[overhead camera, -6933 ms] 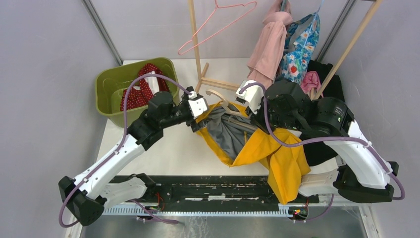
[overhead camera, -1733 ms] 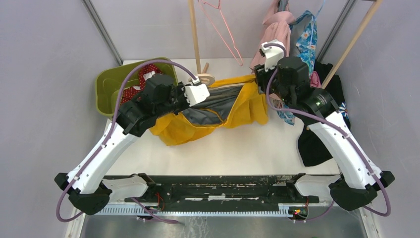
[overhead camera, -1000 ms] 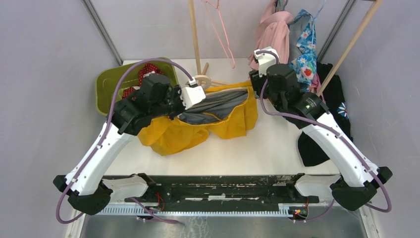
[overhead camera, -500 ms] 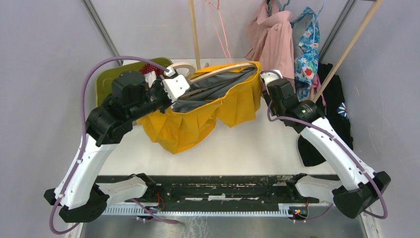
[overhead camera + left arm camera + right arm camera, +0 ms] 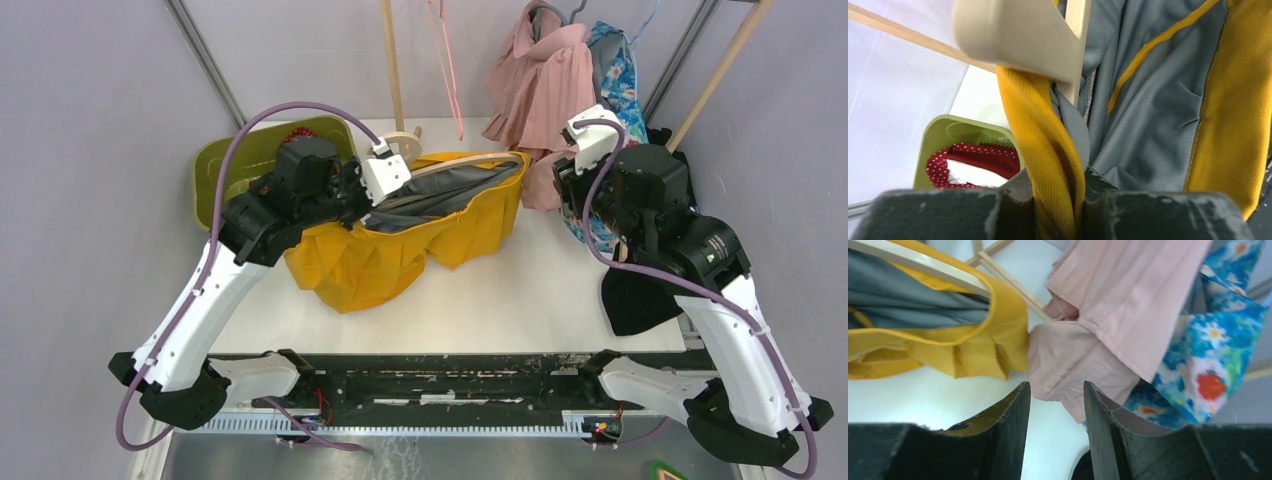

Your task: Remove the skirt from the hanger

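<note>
- Your left gripper (image 5: 1058, 194) is clamped on the yellow waistband (image 5: 1045, 135) of the skirt (image 5: 395, 260), just under the wooden hanger (image 5: 1018, 35). The folded band fills the gap between the fingers.
- The skirt hangs from the hanger over the middle of the table (image 5: 520, 300), and its lower folds seem to reach the tabletop. From above, the held corner is at the skirt's 10 o'clock and the hanger's free end at its 2 o'clock.
- Your right gripper (image 5: 1055, 405) is spread apart and holds nothing. It sits at 3 o'clock from the skirt, with the pink garment (image 5: 1108, 305) and the flowered one (image 5: 1208, 355) just beyond it.
- The skirt is not off yet: the waistband looks stretched along the hanger bar at both ends.
- I would bring the right gripper toward 9 o'clock and take the bar near its free end, gripping wood only with no yellow cloth between the fingers.
- Then draw the left corner down toward 7 o'clock while the right gripper steadies the wood, so the band slips off one end first.
- Watch the pink garment, which hangs close to the right fingers and could get caught as they close.
- The green bin (image 5: 215, 190) stands at the table's 10 o'clock, near the left arm, so mind the elbow.
</note>
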You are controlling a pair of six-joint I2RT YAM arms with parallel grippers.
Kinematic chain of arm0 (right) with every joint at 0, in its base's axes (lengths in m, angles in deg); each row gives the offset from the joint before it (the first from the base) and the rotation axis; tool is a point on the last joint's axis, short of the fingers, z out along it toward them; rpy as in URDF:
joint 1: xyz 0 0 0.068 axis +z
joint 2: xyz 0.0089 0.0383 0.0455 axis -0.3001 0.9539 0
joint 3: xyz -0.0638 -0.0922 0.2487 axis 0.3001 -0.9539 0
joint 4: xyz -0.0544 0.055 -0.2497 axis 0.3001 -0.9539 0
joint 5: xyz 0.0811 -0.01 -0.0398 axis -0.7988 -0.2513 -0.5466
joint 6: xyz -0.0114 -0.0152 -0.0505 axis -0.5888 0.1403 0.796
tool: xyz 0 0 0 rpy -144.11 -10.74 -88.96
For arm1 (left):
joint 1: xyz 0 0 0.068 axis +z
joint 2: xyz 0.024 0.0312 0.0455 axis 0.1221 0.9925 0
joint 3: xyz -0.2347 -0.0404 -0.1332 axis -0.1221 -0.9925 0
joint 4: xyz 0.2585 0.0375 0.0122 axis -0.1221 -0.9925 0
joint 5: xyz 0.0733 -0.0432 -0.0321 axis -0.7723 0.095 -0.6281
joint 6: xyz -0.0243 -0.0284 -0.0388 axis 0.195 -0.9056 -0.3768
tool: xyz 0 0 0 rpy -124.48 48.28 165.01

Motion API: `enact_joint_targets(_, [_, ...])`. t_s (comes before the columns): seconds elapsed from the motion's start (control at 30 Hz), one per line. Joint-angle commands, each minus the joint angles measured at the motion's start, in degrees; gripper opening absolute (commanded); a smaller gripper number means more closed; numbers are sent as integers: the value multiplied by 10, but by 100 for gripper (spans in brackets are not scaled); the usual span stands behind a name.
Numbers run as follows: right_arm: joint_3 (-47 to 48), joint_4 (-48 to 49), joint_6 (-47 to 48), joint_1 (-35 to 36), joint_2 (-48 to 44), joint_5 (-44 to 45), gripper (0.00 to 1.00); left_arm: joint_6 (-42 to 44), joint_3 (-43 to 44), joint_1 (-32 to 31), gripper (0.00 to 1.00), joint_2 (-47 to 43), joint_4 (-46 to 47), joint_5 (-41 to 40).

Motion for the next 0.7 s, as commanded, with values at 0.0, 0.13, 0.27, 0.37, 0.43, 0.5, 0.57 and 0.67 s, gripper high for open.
enact_joint_targets(0.0, [33,-19,22,9,43,-100,49,-8,22,1,3,2,46,52])
enact_joint_targets(0.13, [87,-43,28,42,82,-154,48,4,25,1,3,12,16,100])
enact_joint_targets(0.27, [135,-68,50,73,113,-162,48,22,11,1,3,16,0,138])
enact_joint_targets(0.37, [158,-88,56,97,129,-170,48,39,2,1,3,18,-4,157])
enact_joint_targets(0.43, [172,-104,54,109,138,-181,49,49,-1,2,3,19,-2,162])
enact_joint_targets(0.5, [182,-117,50,116,143,-202,49,56,1,1,3,23,1,160])
enact_joint_targets(0.57, [186,-122,45,123,147,-223,49,61,7,1,3,32,5,161])
enact_joint_targets(0.67, [188,-129,36,133,151,-260,49,72,26,1,3,49,5,166])
